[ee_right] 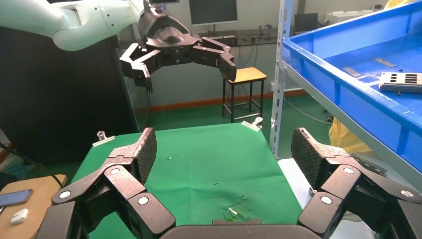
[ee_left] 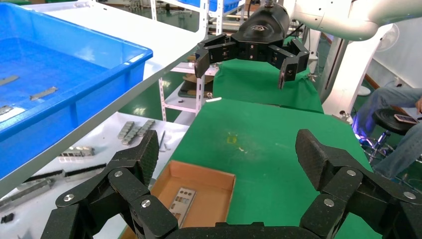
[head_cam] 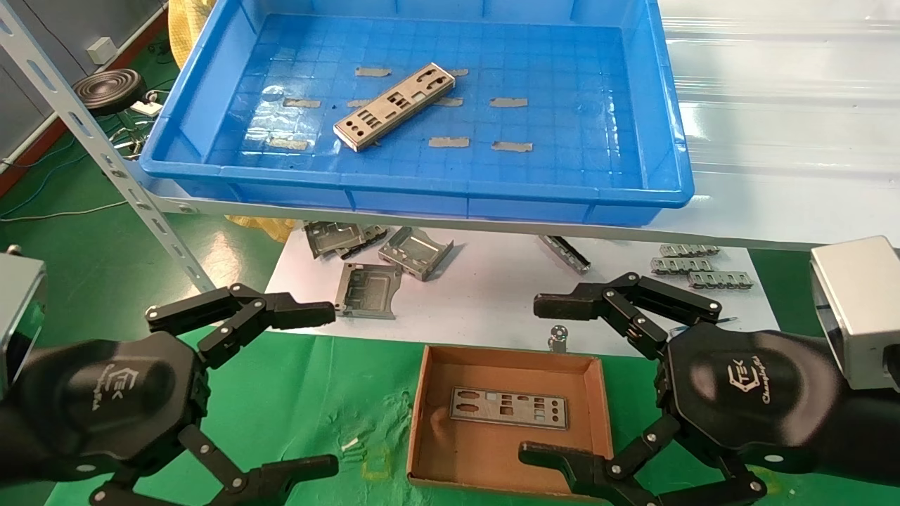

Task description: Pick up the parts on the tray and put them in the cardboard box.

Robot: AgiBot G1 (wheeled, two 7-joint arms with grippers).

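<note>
Green cloth [head_cam: 316, 393] beneath spread claws [head_cam: 302, 390]

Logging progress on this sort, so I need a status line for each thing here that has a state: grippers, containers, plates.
Left gripper: open, empty, over the green cloth.
Right gripper: open, empty, beside the box.
Large bright-blue plastic tray: holds a stack of punched silver-grey metal plates, lying flat and askew.
Small brown cardboard box: lidless, holds one flat punched plate.
</note>
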